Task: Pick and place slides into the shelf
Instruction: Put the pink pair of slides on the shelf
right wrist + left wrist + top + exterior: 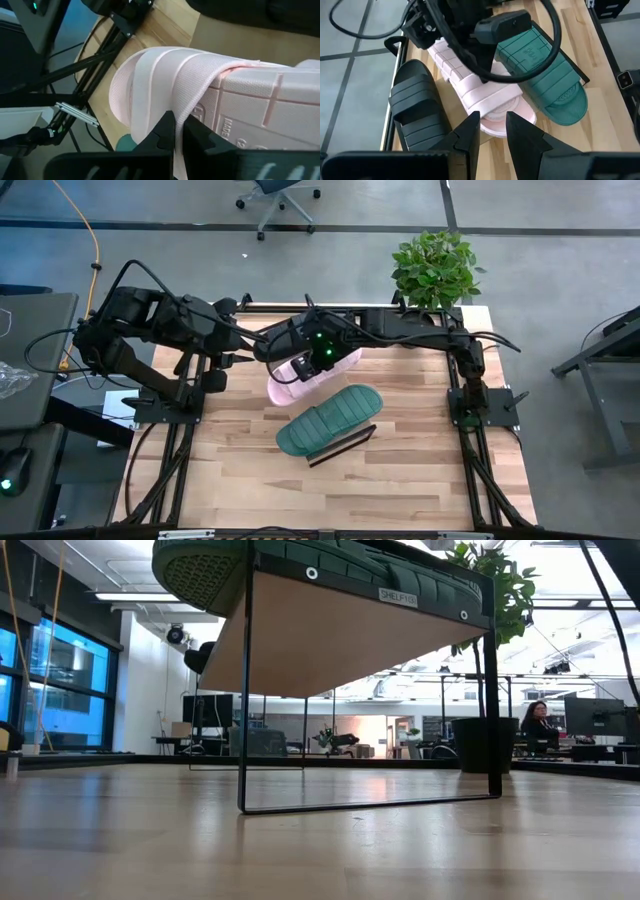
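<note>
Pink slide [485, 95], pinched by the right gripper [175, 132] at butcher-block tabletop [400, 470] twelve o'clock; left gripper [492, 132] parted, empty; office behind.

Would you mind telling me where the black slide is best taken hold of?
Probably by the ribbed strap of the black slide: it arches clear of the footbed, giving the fingers an edge. Come from above on its open outer side, since the pink slide lies close on the other.

An open-plan office-lab: desks with monitors [208, 710], a rolling chair [280, 198], concrete floor.
</note>
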Action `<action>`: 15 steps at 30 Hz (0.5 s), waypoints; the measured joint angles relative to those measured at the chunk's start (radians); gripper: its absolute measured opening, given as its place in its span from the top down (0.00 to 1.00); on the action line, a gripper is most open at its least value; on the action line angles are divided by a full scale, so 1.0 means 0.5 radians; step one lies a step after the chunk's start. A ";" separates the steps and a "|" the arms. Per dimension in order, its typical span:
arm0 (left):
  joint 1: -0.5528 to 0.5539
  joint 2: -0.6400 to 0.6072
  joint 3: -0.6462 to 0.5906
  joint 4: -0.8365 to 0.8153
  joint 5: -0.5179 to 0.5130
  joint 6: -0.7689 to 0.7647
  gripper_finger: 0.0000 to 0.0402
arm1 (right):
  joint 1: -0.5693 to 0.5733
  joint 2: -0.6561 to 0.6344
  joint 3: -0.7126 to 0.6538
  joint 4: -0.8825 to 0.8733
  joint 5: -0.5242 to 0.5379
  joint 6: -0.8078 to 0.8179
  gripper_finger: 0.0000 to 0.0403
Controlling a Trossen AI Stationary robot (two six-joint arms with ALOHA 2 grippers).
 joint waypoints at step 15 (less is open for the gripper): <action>0.000 -0.001 0.000 -0.043 0.000 0.004 0.79 | -0.030 0.061 0.000 0.015 -0.072 0.001 1.00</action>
